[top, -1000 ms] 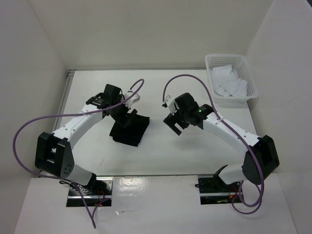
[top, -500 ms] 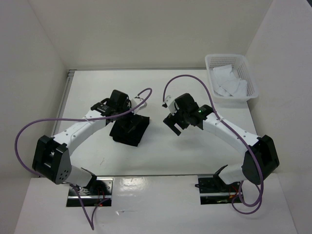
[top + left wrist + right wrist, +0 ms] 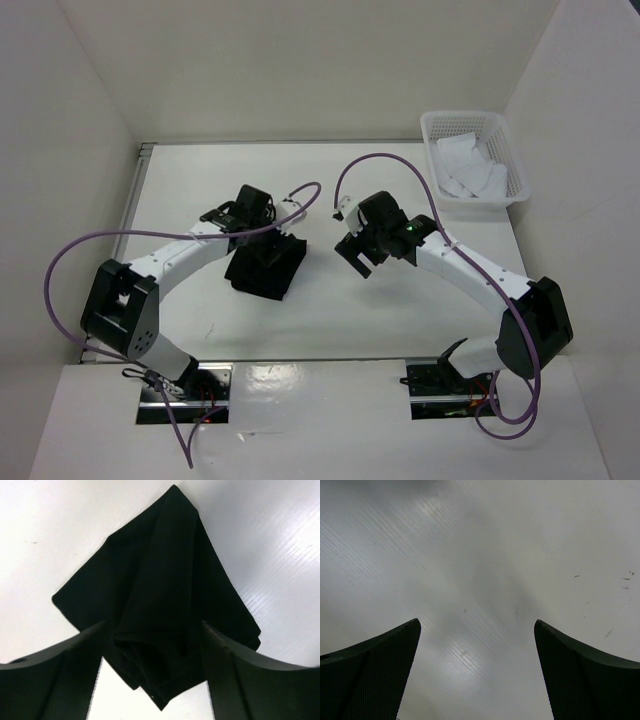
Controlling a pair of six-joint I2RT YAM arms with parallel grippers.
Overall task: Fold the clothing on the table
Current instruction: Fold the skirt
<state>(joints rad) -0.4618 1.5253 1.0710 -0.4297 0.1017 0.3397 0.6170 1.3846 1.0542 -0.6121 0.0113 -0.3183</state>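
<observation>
The black clothing (image 3: 270,272) lies bunched and partly folded on the white table (image 3: 330,325), left of centre. My left gripper (image 3: 263,236) hangs over its far edge. In the left wrist view the clothing (image 3: 165,575) fills the middle, and a thick folded end of it sits between the spread fingers of the left gripper (image 3: 151,626). White table shows between the left finger (image 3: 75,665) and the cloth, so the jaws stand open. My right gripper (image 3: 353,256) is to the right of the clothing, apart from it. The right gripper (image 3: 477,622) is open over bare table (image 3: 480,555).
A white lattice basket (image 3: 437,135) holding white cloth pieces (image 3: 470,170) stands at the back right corner. White walls close in the table on the left, back and right. A metal rail (image 3: 140,190) runs along the left edge. Purple cables arc over both arms.
My left arm has swung to the right and now sits over the clothing's far edge, its jaws slightly narrower. The right arm and the clothing have not moved.
</observation>
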